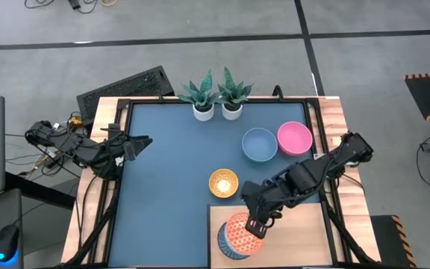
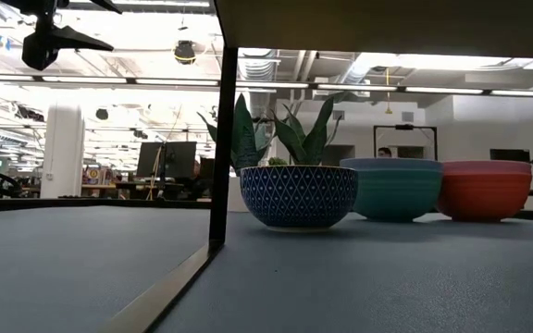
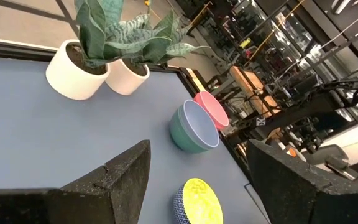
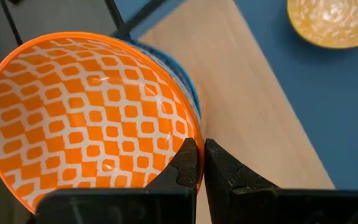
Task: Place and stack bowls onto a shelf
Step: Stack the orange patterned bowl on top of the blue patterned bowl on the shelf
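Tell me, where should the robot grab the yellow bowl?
Probably on its rim, coming straight down from above. The yellow bowl sits upright and open on the table, nothing touching it, so one finger can go inside the thin rim and one outside.

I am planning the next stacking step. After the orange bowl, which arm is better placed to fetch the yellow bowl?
Probably the right. The right gripper is on the shelf, pinching the orange bowl, beside the yellow bowl. The left gripper waits open at the table's far left edge.
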Controlling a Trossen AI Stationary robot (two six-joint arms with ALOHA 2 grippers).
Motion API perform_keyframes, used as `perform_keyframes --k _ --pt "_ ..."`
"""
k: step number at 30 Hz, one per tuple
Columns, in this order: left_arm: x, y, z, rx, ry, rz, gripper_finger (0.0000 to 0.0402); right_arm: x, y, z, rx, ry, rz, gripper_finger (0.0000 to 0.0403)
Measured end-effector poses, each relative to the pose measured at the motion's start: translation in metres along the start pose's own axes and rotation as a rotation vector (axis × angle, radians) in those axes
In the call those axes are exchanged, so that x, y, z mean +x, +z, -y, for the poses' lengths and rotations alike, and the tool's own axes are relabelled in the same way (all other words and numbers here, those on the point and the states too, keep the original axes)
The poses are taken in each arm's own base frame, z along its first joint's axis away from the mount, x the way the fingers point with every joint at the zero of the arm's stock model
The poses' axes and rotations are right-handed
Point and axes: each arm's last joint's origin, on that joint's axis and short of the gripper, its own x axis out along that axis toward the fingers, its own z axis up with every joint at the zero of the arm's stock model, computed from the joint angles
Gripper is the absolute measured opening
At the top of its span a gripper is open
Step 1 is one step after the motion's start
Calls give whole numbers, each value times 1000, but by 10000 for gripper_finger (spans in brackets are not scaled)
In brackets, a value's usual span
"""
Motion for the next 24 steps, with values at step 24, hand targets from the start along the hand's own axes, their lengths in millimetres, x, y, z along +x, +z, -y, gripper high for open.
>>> perform_keyframes --k 24 --pt "0 0 0 11 11 18 249 6 10 1 19 19 -3 30"
